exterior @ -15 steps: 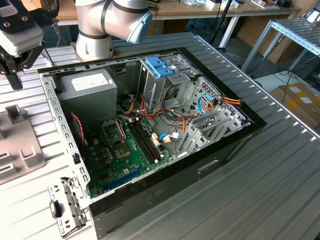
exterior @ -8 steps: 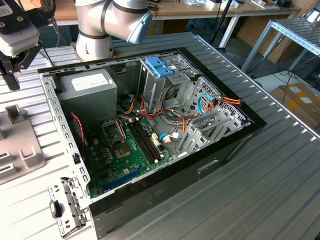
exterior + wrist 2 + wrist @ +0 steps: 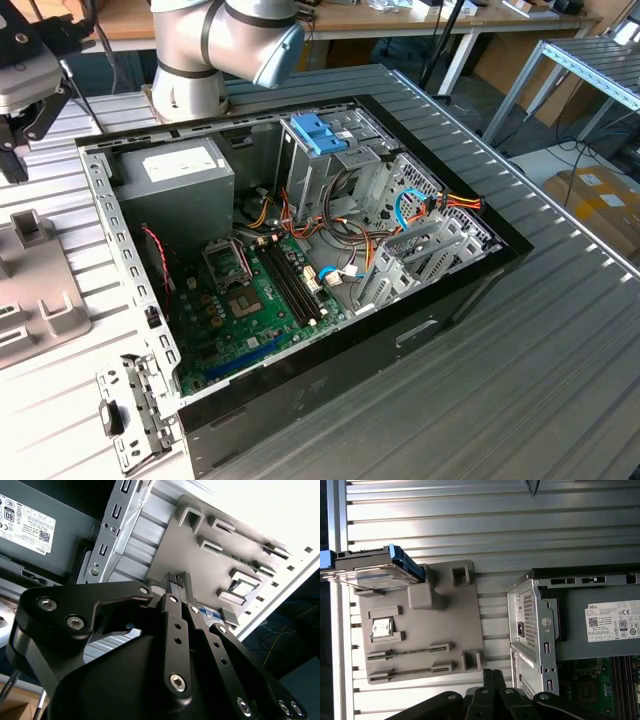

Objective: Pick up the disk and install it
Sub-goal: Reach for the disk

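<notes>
End effector [image 3: 492,676]: in the first wrist view the fingers are drawn narrow, all but together; nothing is held; it is poised over one end of the fixture [image 3: 420,630], well apart from the disk.
Disk [image 3: 370,570]: laid at the fixture's other end, near the edge of the surface [image 3: 520,520]; blue rails are seen on its sides; it is not yet gripped.
Case [image 3: 330,330]: lying open on the surface; the blue-topped cage [image 3: 318,133] is seen inside, with cables [image 3: 350,235] draped close by.
Risk, grasp: with fingers this narrow the disk cannot be straddled; the tips would likely be driven onto its top or the fixture's posts.
Risk, drop: an off-centre pinch or a nudge could see the disk tipped off the fixture and over the edge.
Risk, install: cables could be snagged; a tilted disk could be jammed in the cage.
</notes>
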Controlling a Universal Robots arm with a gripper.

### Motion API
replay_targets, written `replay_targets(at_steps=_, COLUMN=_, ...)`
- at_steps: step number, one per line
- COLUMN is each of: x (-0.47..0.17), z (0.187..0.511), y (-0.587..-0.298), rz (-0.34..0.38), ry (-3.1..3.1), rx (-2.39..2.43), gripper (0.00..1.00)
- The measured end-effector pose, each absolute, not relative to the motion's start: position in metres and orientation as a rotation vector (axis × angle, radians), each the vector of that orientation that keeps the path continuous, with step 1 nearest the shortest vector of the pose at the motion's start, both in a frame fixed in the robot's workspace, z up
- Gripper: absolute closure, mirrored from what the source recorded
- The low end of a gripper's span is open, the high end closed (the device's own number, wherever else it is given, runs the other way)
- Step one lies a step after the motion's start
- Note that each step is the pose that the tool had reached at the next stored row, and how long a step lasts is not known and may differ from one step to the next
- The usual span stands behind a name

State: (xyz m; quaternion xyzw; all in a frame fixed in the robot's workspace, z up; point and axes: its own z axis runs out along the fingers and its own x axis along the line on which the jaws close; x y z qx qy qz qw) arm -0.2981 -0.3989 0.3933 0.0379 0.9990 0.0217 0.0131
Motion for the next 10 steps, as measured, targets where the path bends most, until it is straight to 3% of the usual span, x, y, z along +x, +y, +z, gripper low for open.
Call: replay_targets(at_steps=10, x=-0.311, z=0.393, y=-0.399, rz=0.068, ry=3.112, rx=0.118, gripper=0.89)
